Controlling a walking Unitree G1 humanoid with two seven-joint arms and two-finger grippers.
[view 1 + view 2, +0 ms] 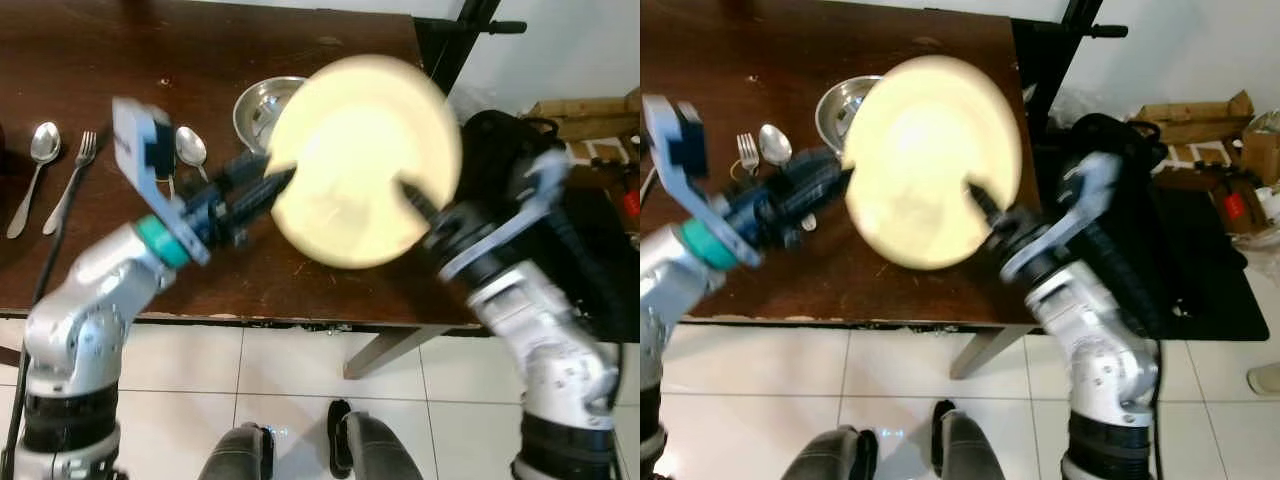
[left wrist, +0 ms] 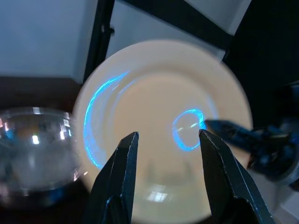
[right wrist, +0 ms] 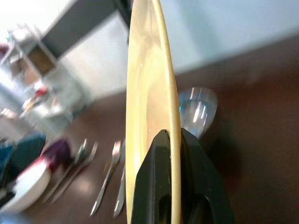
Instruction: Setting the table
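Two pincers meet at the round cream plate (image 1: 350, 150): the right pincer (image 3: 170, 140) clamps its rim, the left pincer (image 2: 166, 142) gapes wide beside it, above the counter's (image 1: 150, 40) right edge.

Cream plate (image 2: 159, 135) beyond parted left gripper (image 2: 168, 140), steel bowl (image 2: 32, 149)

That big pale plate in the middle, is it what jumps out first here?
Yes: the cream plate is held up above the dark wooden table, with the right gripper pinching its rim. The left gripper reaches toward its face with fingers apart. Behind it on the table sit a steel bowl, spoons and a fork.
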